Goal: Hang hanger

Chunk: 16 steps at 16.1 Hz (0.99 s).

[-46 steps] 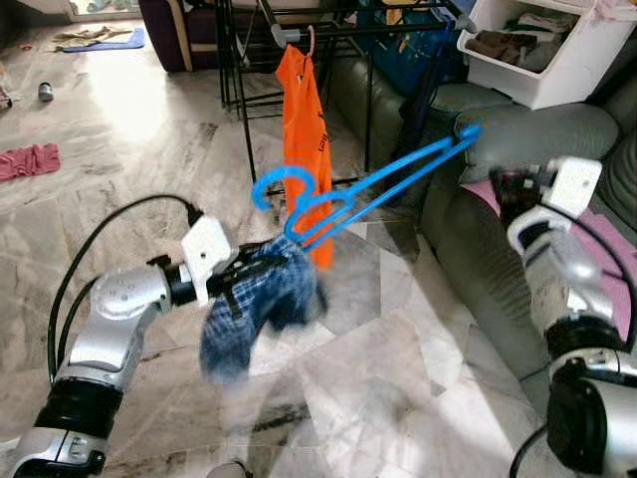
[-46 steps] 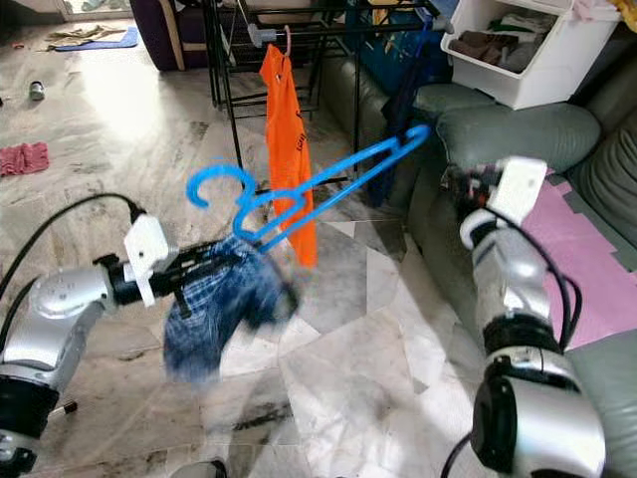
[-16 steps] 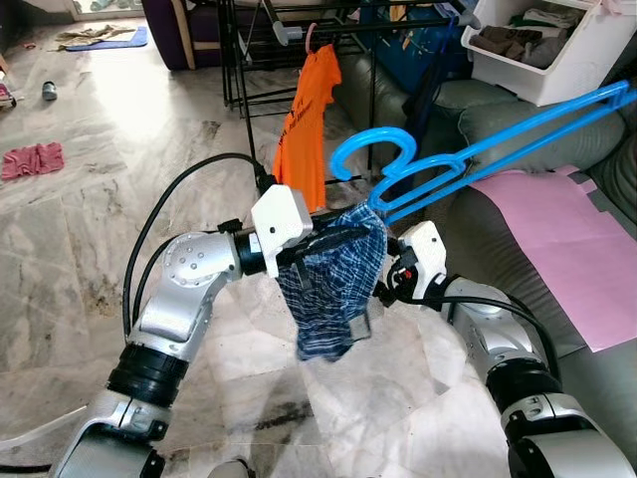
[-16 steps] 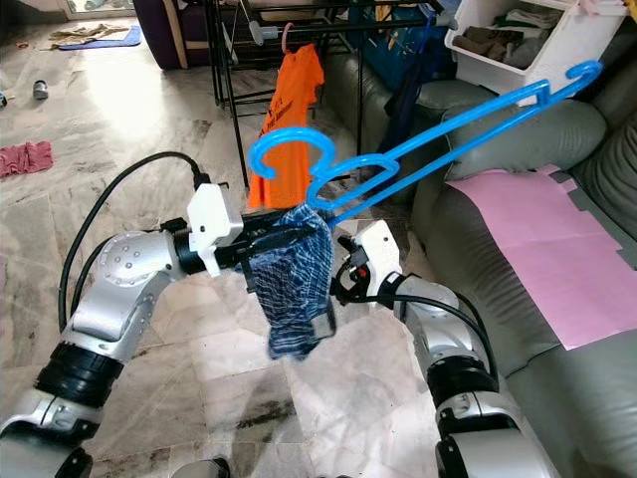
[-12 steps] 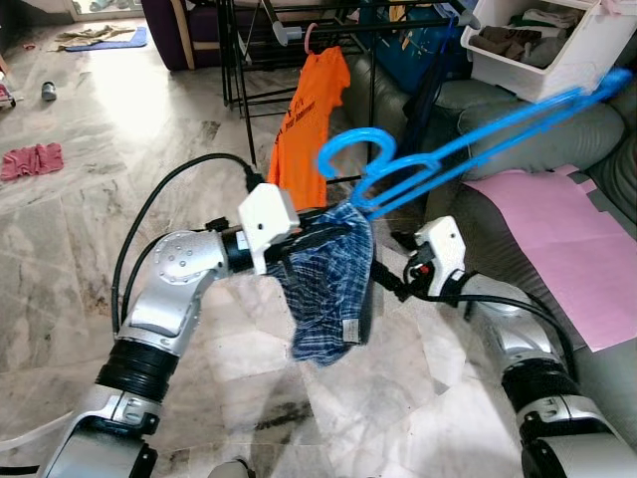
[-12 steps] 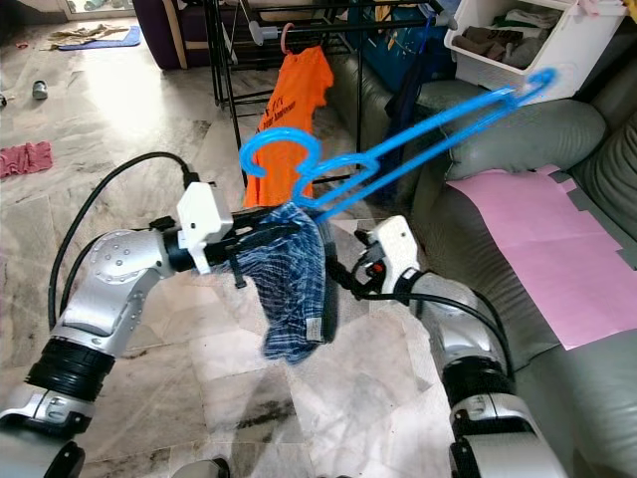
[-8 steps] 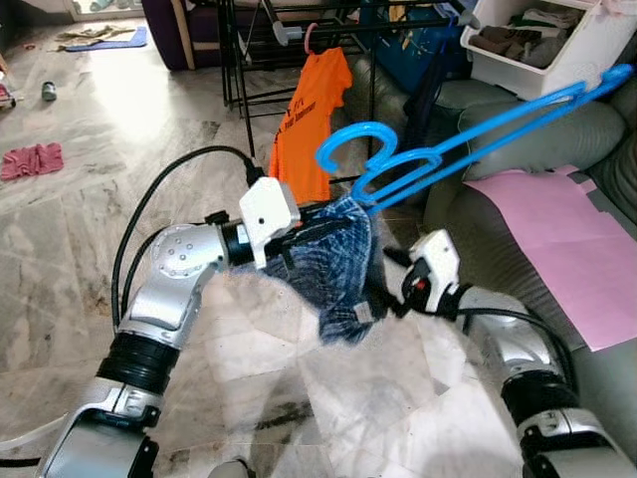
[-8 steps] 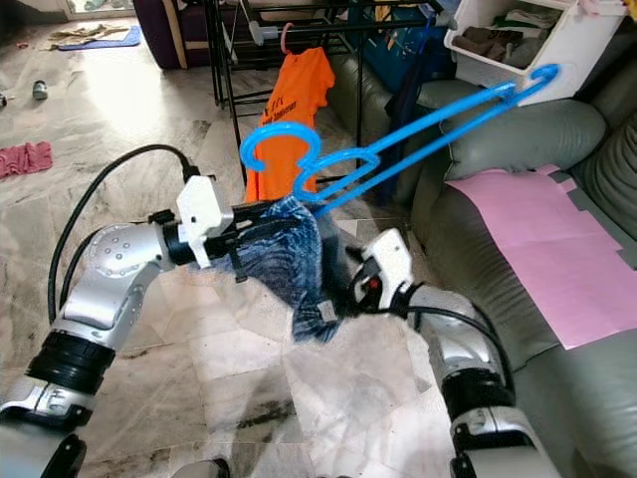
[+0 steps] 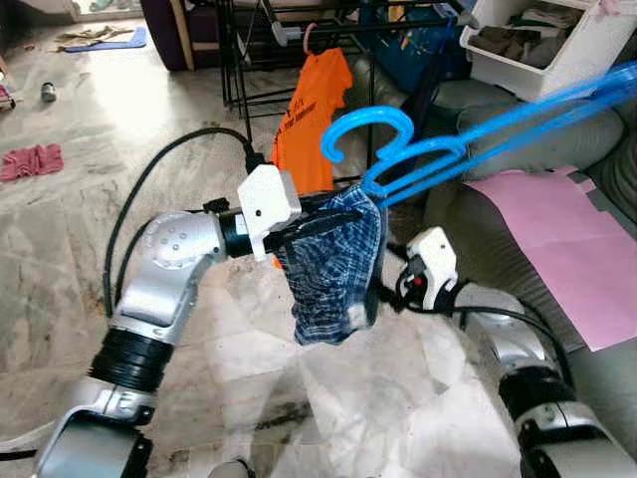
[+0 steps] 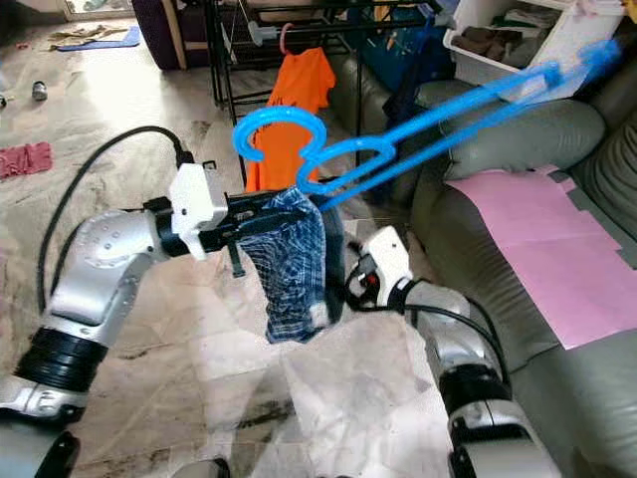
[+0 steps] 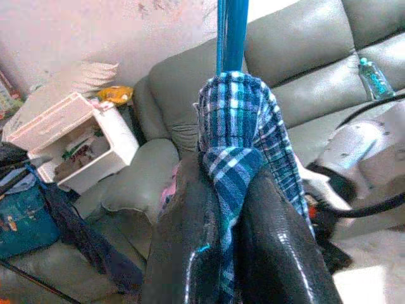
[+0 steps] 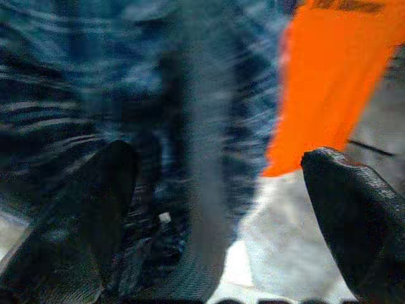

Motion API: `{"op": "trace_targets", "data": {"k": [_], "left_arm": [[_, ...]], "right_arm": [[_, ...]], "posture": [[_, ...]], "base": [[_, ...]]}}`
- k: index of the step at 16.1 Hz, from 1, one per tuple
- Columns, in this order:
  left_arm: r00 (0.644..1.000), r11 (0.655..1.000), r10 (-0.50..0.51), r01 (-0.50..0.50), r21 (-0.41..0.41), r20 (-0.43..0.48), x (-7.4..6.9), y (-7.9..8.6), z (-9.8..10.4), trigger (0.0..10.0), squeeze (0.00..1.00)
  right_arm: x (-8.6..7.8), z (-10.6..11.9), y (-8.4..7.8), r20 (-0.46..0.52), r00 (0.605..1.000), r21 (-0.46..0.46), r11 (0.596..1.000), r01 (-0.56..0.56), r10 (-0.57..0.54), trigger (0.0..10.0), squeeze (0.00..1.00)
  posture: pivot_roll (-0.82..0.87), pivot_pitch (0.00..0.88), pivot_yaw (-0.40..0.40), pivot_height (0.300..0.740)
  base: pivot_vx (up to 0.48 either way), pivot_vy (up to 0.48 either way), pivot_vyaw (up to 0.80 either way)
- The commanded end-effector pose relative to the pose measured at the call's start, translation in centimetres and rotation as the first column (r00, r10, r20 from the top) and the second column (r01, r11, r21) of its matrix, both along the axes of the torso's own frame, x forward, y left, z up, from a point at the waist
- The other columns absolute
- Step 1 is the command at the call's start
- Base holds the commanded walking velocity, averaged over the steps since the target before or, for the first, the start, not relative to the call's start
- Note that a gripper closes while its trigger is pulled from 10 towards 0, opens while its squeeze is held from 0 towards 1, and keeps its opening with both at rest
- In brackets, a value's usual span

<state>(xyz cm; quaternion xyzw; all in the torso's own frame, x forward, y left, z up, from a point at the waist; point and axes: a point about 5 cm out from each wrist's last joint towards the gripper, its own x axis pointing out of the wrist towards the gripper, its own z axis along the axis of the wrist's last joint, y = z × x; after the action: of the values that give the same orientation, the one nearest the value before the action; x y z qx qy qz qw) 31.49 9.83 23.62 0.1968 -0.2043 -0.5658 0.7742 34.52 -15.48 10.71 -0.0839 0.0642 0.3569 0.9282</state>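
A blue plastic hanger (image 9: 398, 164) is held up at chest height, its hook (image 9: 366, 127) toward the rack and its long arms reaching up right. A blue plaid cloth (image 9: 333, 264) is draped over its bar and hangs straight down. My left gripper (image 9: 328, 221) is shut on the top of that cloth just under the hanger; in the left wrist view the plaid cloth (image 11: 234, 164) sits pinched between the fingers (image 11: 190, 240). My right gripper (image 12: 231, 190) is open, close to the right of the cloth's lower part, its fingers (image 12: 104, 202) wide apart.
A black drying rack (image 9: 299, 25) stands behind with an orange shirt (image 9: 311, 110) on a pink hanger. A grey sofa (image 9: 518, 124) with a pink sheet (image 9: 557, 239) fills the right. A white bin (image 9: 542, 55) of clothes sits on it. A red cloth (image 9: 30, 159) lies on the marble floor.
The plaid cloth, swung out half a second ago, hangs straight again. The hanger has risen slightly. Earlier the right arm came from the sofa side to just right of the cloth.
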Motion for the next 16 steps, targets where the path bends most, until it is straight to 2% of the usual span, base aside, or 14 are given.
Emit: {"op": "trace_targets", "data": {"k": [1, 3, 5, 7, 8, 9, 11, 12, 13, 14, 15, 16], "left_arm": [[0.998, 0.998, -0.045, 0.046, -0.032, 0.035, -0.7, -0.3, 1.6, 0.0, 0.0], [0.997, 0.996, -0.067, 0.07, -0.063, 0.047, -1.3, -0.6, 2.8, 0.0, 0.0], [0.992, 0.982, -0.104, 0.113, -0.154, 0.065, -1.9, -1.4, 5.0, 0.0, 0.0], [0.986, 0.964, -0.145, 0.159, -0.211, 0.082, -2.7, -2.1, 7.0, 0.0, 0.0], [0.984, 0.959, -0.154, 0.171, -0.226, 0.092, -3.0, -2.2, 7.7, 0.0, 0.0], [0.983, 0.952, -0.158, 0.177, -0.249, 0.095, -3.2, -2.2, 8.3, 0.0, 0.0], [0.985, 0.945, -0.15, 0.169, -0.281, 0.09, -3.4, -1.9, 9.1, 0.0, 0.0], [0.988, 0.948, -0.131, 0.149, -0.283, 0.083, -3.1, -1.4, 9.2, 0.0, 0.0], [0.993, 0.959, -0.097, 0.113, -0.26, 0.074, -2.7, -0.9, 8.7, 0.0, 0.0], [0.997, 0.967, -0.06, 0.069, -0.247, 0.043, -2.1, -0.1, 7.8, 0.0, 0.0], [0.999, 0.968, -0.036, 0.038, -0.247, 0.014, -1.7, 0.3, 7.2, 0.0, 0.0], [1.0, 0.977, -0.009, 0.008, -0.213, -0.004, -1.4, 1.0, 6.0, 0.0, 0.0]], "right_arm": [[0.2, -0.1, -0.6, 0.005, 0.999, -0.016, 0.999, 0.034, -0.033, 10.0, 0.74], [0.1, -0.7, -0.6, -0.028, 0.998, 0.004, 0.998, 0.056, -0.056, 10.0, 0.71], [-0.2, -2.0, -0.1, -0.1, 0.992, 0.031, 0.996, 0.079, -0.075, 10.0, 0.64], [-0.7, -3.6, 0.4, -0.155, 0.985, 0.012, 0.997, 0.081, -0.078, 10.0, 0.65], [-0.8, -3.9, 0.5, -0.172, 0.981, 0.032, 0.995, 0.095, -0.088, 1.1, 0.65], [-0.9, -4.1, 0.5, -0.194, 0.976, 0.059, 0.992, 0.114, -0.1, 0.0, 0.64], [-1.1, -4.5, 0.0, -0.217, 0.968, 0.071, 0.987, 0.141, -0.123, 0.0, 0.59], [-1.3, -4.8, -0.7, -0.232, 0.961, 0.078, 0.982, 0.174, -0.152, 0.0, 0.58], [-1.4, -4.9, -1.6, -0.241, 0.952, 0.086, 0.973, 0.216, -0.19, 0.0, 0.57], [-1.4, -4.6, -3.4, -0.229, 0.938, 0.106, 0.952, 0.288, -0.259, 0.0, 0.51], [-1.3, -4.2, -4.4, -0.219, 0.927, 0.122, 0.934, 0.336, -0.305, 0.0, 0.33], [-0.9, -3.3, -5.7, -0.201, 0.911, 0.163, 0.905, 0.393, -0.36, 0.0, 0.22]], "posture": [[0.1, 0.108, -0.08, 0.74], [0.1, 0.111, -0.083, 0.74], [0.11, 0.111, -0.089, 0.74], [0.12, 0.111, -0.093, 0.74], [0.12, 0.112, -0.095, 0.74], [0.12, 0.112, -0.096, 0.74], [0.12, 0.114, -0.099, 0.74], [0.12, 0.115, -0.101, 0.74], [0.12, 0.116, -0.101, 0.74], [0.11, 0.118, -0.101, 0.74], [0.11, 0.118, -0.1, 0.74], [0.1, 0.12, -0.097, 0.74]], "base": [[0.0, 0.0, 0.0], [0.0, 0.0, 0.0], [0.0, 0.0, 0.0], [0.0, 0.0, 0.0], [0.0, 0.0, 0.0], [0.0, 0.0, 0.0], [0.0, 0.0, 0.0], [0.0, 0.0, 0.0], [0.0, 0.0, 0.0], [0.0, 0.0, 0.0], [0.0, 0.0, 0.0], [0.0, 0.0, 0.0]]}}
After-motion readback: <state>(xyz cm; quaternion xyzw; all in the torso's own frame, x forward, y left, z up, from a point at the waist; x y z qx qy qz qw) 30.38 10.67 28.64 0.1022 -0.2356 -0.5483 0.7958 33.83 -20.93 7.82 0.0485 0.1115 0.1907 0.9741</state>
